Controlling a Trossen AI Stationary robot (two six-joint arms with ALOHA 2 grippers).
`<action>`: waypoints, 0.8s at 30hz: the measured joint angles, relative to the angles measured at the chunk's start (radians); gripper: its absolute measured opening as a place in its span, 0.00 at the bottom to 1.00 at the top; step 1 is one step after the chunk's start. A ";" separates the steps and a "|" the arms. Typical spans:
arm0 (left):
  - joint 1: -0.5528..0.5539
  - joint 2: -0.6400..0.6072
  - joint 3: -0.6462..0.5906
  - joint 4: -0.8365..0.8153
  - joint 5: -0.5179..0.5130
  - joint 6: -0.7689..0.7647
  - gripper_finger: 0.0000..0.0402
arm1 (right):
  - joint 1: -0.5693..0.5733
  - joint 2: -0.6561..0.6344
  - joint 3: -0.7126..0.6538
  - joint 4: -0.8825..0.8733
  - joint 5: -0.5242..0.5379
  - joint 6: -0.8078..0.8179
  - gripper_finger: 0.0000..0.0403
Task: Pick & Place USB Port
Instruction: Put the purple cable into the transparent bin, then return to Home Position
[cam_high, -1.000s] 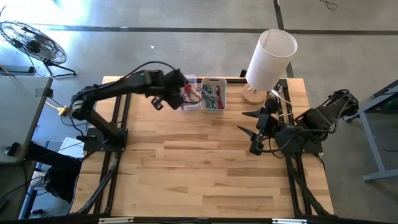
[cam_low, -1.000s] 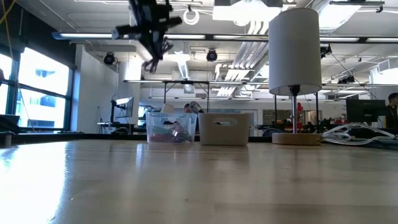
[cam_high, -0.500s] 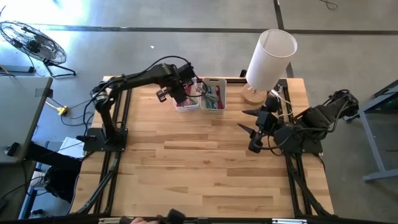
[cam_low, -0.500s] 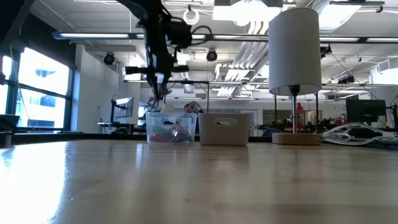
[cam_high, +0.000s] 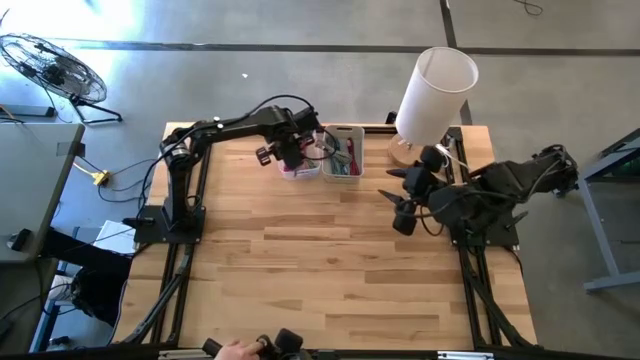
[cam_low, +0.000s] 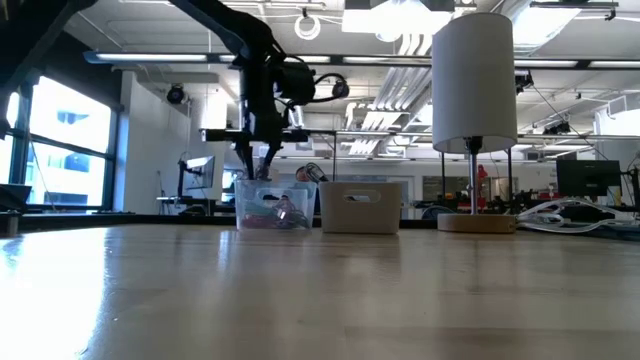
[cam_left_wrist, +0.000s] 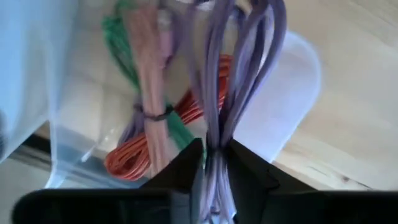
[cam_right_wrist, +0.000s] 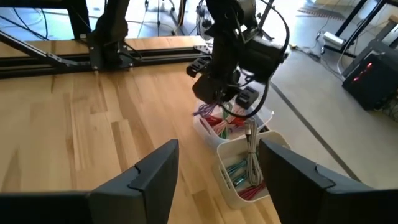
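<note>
The left gripper (cam_left_wrist: 214, 165) is down in the clear box (cam_high: 296, 166), pinching a purple cable (cam_left_wrist: 217, 93). The right gripper (cam_right_wrist: 217, 180) waits half open, holding nothing.

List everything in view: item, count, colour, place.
Clear bin: 1, transparent, far edge of table, holding coiled cables.
Purple cable: 1, purple, in the clear bin, pinched by the left gripper.
Other cables: several, orange, green and pink, in the clear bin.
White bin: 1, white, beside the clear bin, cables inside.
Lamp: 1, white shade on a wooden base, far right corner.
Table: 1, light wood.
Left gripper: over the clear bin, shut on the purple cable.
Right gripper: open, above the table's right side.
</note>
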 joint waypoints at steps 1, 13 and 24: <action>0.000 -0.001 0.000 0.011 0.000 -0.013 0.18 | -0.007 0.000 0.000 -0.001 -0.010 0.000 0.53; -0.001 -0.008 0.001 0.048 -0.203 -0.089 0.26 | -0.053 0.000 0.000 -0.003 -0.103 -0.007 0.53; -0.024 -0.210 0.112 -0.102 -0.062 -0.442 0.24 | -0.051 -0.004 0.000 0.052 -0.337 -0.077 0.51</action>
